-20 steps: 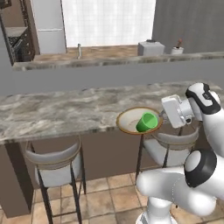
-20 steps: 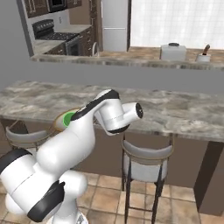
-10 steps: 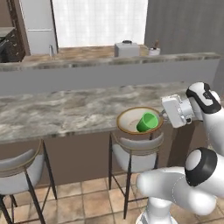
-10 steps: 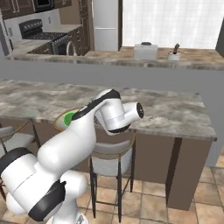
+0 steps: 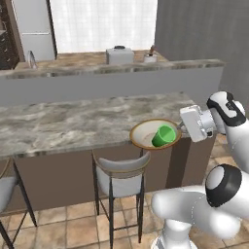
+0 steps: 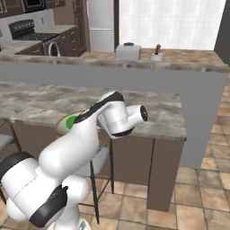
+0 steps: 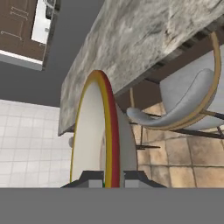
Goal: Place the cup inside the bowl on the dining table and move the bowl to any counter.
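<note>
My gripper (image 5: 183,127) is shut on the right rim of the tan-rimmed, cream-white bowl (image 5: 148,134). It holds the bowl in the air at the near edge of the marble dining table (image 5: 68,121). The green cup (image 5: 164,136) lies tilted inside the bowl. From the right base view the bowl's rim (image 6: 59,126) and the cup (image 6: 70,121) peek out left of my arm. Seen from the hand, the bowl (image 7: 109,131) stands edge-on between the fingertips (image 7: 92,176), with the table's underside edge (image 7: 131,39) beyond. The far counter (image 5: 87,59) runs behind a grey wall.
A grey stool (image 5: 119,172) stands under the bowl, another (image 5: 5,187) at far left. A grey half wall (image 5: 112,82) backs the table. A toaster (image 5: 119,55) and small jar (image 5: 150,57) sit on the counter. Fridge (image 6: 100,24) and stove (image 6: 22,31) stand at the back.
The whole scene has slid left in both base views, so the base has driven right along the table. The bowl with the cup stays in my gripper.
</note>
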Motion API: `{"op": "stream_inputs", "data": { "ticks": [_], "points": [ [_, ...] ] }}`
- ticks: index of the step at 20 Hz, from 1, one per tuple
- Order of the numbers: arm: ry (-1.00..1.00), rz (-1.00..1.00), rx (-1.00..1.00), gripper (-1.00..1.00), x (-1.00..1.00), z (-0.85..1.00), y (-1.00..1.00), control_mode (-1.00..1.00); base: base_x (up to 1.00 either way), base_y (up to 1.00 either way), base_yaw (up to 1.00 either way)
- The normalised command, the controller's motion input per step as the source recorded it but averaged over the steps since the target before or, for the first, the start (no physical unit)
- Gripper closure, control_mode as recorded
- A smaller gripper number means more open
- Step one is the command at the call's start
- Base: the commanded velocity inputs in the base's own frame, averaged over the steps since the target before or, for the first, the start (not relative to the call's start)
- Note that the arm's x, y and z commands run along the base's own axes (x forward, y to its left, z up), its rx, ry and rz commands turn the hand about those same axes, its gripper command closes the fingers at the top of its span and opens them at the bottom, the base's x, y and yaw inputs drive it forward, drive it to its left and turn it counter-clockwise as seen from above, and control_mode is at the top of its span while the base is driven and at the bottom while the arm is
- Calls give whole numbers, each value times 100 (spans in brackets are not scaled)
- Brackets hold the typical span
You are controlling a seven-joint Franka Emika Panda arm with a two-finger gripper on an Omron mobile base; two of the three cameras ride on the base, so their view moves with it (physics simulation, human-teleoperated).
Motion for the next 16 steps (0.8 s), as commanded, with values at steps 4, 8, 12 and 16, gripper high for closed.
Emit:
{"op": "stream_inputs", "data": {
  "ticks": [4,8,12,16],
  "points": [
    [0,0,0,100,0,0,0,100,11,-67,0],
    [0,0,0,100,0,0,0,100,15,-68,0],
    [0,0,0,100,0,0,0,100,18,-69,0],
    [0,0,0,100,0,0,0,100,24,-70,0]
  ]
}}
